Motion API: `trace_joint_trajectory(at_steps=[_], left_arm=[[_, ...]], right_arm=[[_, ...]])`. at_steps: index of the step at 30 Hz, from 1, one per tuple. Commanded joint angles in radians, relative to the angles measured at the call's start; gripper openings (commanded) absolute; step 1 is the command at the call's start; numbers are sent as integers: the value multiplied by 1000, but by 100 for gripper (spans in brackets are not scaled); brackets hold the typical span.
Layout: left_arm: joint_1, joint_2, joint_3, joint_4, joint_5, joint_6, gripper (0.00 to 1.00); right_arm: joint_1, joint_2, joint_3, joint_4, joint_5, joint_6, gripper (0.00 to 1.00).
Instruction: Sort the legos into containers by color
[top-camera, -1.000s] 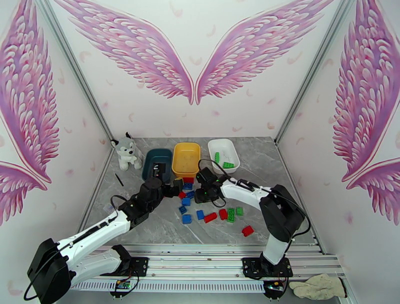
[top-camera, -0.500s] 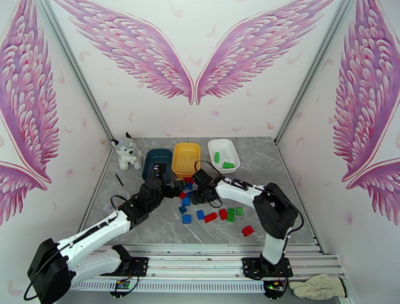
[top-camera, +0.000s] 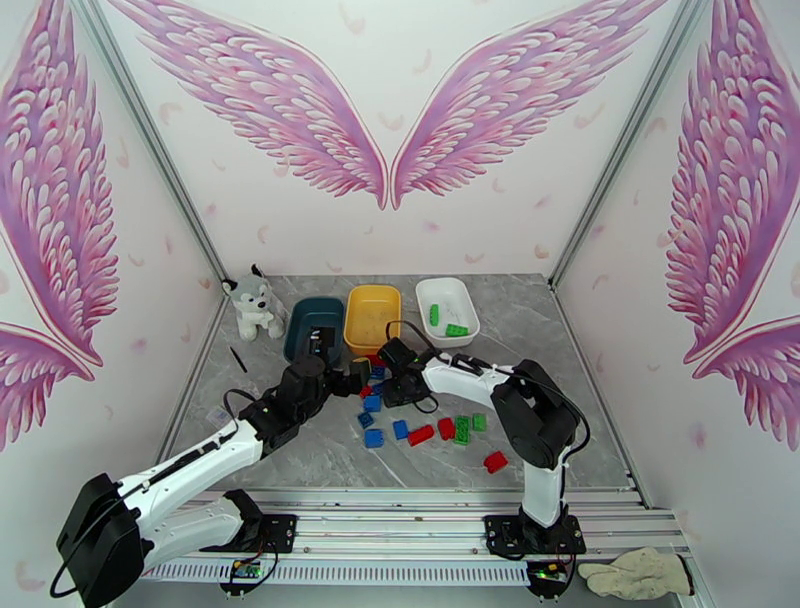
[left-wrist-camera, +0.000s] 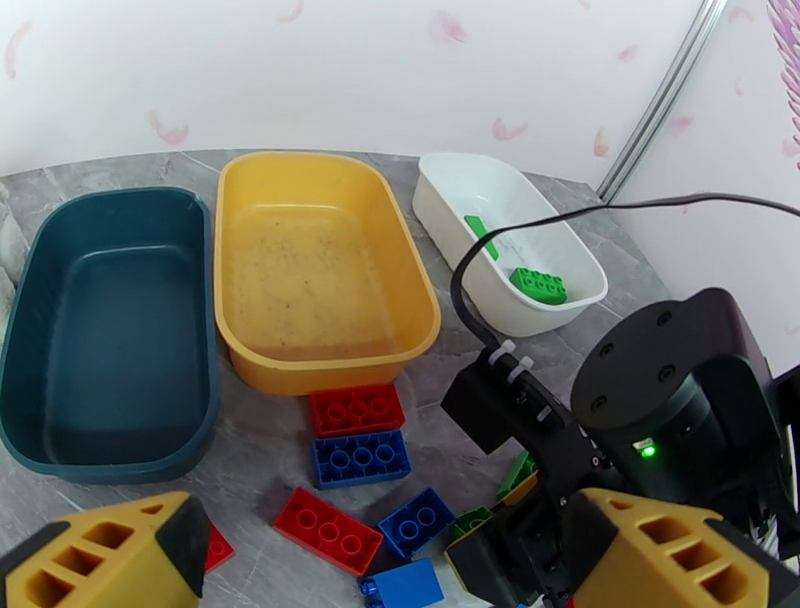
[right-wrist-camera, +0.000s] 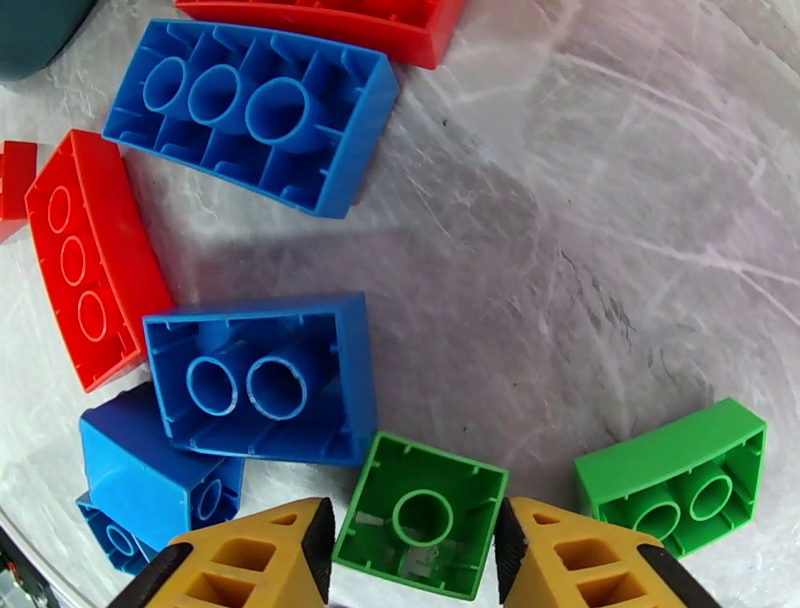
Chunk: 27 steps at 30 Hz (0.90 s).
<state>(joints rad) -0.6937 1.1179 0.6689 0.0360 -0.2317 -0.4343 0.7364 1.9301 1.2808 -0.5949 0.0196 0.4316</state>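
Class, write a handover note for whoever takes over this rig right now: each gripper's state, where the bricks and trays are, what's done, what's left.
Left gripper: open, empty, hovering over the loose bricks.
Right gripper: jaws flank an upturned green brick on the table; whether they grip it is unclear.
Trays: teal tray and yellow tray hold no bricks; white tray holds two green bricks.
Done: two greens sorted.
Left: all the red and blue bricks and the other greens, lying loose in front of the trays.
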Motion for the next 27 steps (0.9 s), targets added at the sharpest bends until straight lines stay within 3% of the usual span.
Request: trace_joint_trajectory(at_steps=[1,10,16,22,27], left_arm=[[8,7,-4,19,12,-4,99],[6,13,1,21,25,-2,99],[-24,60,32,15,36,18,99],[-97,151,87,5,29,51,99],[-164,218,136,-11,-5,92,99]], right_arm=[[11,20,28,-26,33,16,42],[10,-67,-4,-32,50,14,33],[-9,-186,-21,-66,191,-7,33],[-141,-221,63,-126,256,-10,32],[-268,-148,236,-159,251,6,34]])
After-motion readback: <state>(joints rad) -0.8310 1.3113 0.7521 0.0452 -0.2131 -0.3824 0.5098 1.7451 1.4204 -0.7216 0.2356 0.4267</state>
